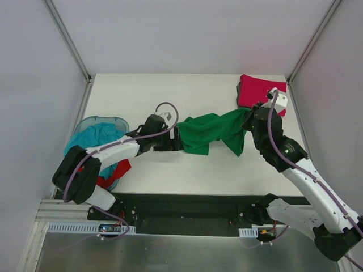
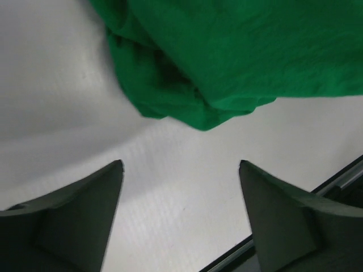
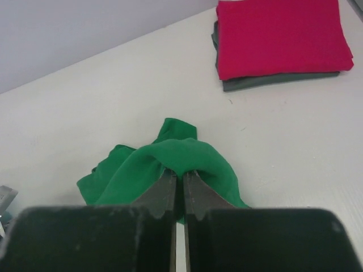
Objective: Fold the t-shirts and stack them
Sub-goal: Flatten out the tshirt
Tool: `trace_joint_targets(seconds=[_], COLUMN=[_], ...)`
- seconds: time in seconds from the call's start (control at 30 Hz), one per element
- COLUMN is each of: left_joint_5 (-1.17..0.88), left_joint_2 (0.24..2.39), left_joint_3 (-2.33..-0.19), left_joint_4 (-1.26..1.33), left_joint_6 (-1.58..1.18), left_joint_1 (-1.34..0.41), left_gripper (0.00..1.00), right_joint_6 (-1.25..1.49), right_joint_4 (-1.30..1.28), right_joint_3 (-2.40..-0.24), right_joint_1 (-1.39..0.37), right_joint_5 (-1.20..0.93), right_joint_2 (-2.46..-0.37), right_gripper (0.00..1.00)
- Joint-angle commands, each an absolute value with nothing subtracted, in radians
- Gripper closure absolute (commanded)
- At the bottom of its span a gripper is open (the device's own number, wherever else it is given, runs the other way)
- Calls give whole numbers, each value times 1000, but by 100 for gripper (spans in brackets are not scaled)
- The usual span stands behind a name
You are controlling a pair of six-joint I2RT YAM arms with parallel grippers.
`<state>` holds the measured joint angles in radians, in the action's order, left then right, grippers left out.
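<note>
The jaws of the right gripper [image 3: 182, 173] are pinched tight on a bunched fold of the green shirt [image 3: 142, 167], at the shirt's right end, and the cloth trails away from them onto the white table [image 1: 187, 170]. The jaws of the left gripper [image 2: 181, 165] stand wide apart with nothing between them, low over the table just off the green shirt's left edge. The cloth lies a little ahead of the fingertips, apart from them. The green shirt is crumpled and drawn out sideways between the two grippers.

Just beyond the green shirt's right end, a crimson-pink shirt [image 3: 281, 34] sits neatly folded on top of a folded dark grey shirt [image 3: 272, 80]. Well to the left of the green shirt, a pale-blue tub [image 1: 102, 119] holds a crumpled teal shirt [image 1: 93, 139]. A red shirt [image 1: 116, 173] hangs over the tub's near rim.
</note>
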<state>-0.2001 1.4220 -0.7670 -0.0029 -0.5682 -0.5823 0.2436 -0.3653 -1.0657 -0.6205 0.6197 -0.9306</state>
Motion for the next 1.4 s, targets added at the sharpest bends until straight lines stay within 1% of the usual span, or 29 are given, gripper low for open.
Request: trace_joint_targets(seconds=[0.0,0.03,0.07,0.23,0.27,0.3,0.33,0.37,0.4,0.47,0.57,0.67,0.77,0.97,1.13,1.23,1.37], left_joint_5=[-198,-174,-140,-115,-107,-91,-71,-63,-57,-20,160,337,409,404,237,150,170], left_joint_2=[1590,1632,1659,1765,1784,1801,1819,1834,1842,1835,1722,1541,1343,1050,867,825,848], left_joint_3=[-902,-923,-945,-1012,-1026,-1040,-1058,-1075,-1091,-1121,-1158,-1180,-1209,-1350,-1474,-1538,-1611], left_joint_4=[80,74,61,26,18,8,3,-27,-34,-64,-155,-213,-238,-327,-354,-365,-391], left_joint_6=[-598,-610,-624,-629,-629,-630,-634,-632,-626,-611,-563,-491,-414,-272,-252,-253,-238], left_joint_1=[-620,-621,-621,-627,-629,-632,-634,-634,-635,-634,-634,-634,-634,-646,-650,-650,-650], left_gripper=[29,41,50,58,61,61,67,80,100,100,100,100,100,100,100,100,100], right_joint_6=[284,285,284,264,261,261,261,261,259,250,223,181,150,146,133,135,117], right_joint_4=[-385,-385,-385,-400,-400,-400,-400,-400,-399,-403,-428,-446,-486,-641,-738,-767,-782], right_joint_3=[-1025,-1017,-1009,-985,-977,-971,-963,-957,-953,-946,-963,-995,-1047,-1242,-1451,-1564,-1640], right_joint_1=[-562,-549,-535,-488,-482,-471,-460,-454,-446,-437,-420,-414,-413,-413,-411,-411,-413], right_joint_5=[578,568,560,557,555,551,543,535,525,511,515,544,557,454,234,131,94], right_joint_2=[-885,-874,-865,-813,-802,-792,-785,-778,-773,-765,-747,-703,-657,-592,-571,-581,-606], right_gripper=[99,99,99,99,99,99,99,99,99,99,99,99,99,99,99,99,99])
